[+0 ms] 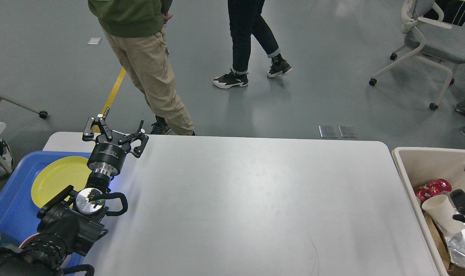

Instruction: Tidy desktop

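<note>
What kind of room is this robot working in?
Probably an office-like lab or test space: a bare grey floor with yellow tape, wheeled office chairs, and people standing beside the white desktop where the robot's left pincer hangs open.

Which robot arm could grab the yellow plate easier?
Left, probably. Its open tool hangs right beside the yellow plate in the blue tray. The right tool is far across the desktop, over the beige bin.
</note>
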Controlling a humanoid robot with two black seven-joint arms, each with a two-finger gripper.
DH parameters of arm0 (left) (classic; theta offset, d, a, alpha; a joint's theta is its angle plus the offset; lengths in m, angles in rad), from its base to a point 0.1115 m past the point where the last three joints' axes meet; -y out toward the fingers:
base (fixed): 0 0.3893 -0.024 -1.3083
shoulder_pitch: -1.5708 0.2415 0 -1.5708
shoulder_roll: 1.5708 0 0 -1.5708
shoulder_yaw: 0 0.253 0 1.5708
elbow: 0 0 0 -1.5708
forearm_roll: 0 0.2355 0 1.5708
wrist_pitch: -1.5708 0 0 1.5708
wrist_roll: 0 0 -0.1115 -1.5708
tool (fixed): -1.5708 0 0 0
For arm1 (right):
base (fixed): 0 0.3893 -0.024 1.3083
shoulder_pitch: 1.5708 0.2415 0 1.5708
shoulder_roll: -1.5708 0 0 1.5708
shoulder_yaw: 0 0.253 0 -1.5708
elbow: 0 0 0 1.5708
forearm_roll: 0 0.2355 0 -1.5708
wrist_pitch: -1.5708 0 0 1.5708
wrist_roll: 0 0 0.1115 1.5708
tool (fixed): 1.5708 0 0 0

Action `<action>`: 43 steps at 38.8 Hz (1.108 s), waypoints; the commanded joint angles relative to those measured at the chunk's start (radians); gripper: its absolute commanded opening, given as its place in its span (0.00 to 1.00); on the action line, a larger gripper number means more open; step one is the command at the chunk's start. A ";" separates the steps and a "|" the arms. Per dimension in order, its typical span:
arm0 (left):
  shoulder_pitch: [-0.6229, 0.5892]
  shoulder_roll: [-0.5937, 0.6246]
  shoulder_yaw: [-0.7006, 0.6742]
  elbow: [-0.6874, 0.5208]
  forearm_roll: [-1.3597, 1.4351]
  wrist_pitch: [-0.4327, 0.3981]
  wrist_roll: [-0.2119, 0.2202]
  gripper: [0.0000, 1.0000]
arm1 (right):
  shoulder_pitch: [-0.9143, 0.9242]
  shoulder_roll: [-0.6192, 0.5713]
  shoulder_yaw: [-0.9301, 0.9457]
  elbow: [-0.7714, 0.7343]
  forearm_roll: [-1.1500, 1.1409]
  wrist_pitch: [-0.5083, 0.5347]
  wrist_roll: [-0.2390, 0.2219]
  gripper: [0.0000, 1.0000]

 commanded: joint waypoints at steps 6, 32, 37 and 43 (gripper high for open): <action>0.000 0.000 0.000 0.000 0.000 0.000 0.000 0.96 | 0.018 -0.013 0.049 -0.003 0.016 -0.013 0.000 1.00; 0.001 0.000 0.000 0.000 0.000 0.000 0.000 0.96 | 0.399 0.022 1.008 0.017 0.134 0.478 0.105 1.00; 0.001 0.000 0.000 0.000 0.000 0.000 0.000 0.96 | 0.304 0.025 1.097 0.023 0.145 0.754 0.334 1.00; 0.001 0.000 0.000 0.000 0.000 0.000 0.000 0.96 | 0.180 0.065 1.107 0.044 0.141 0.993 0.614 1.00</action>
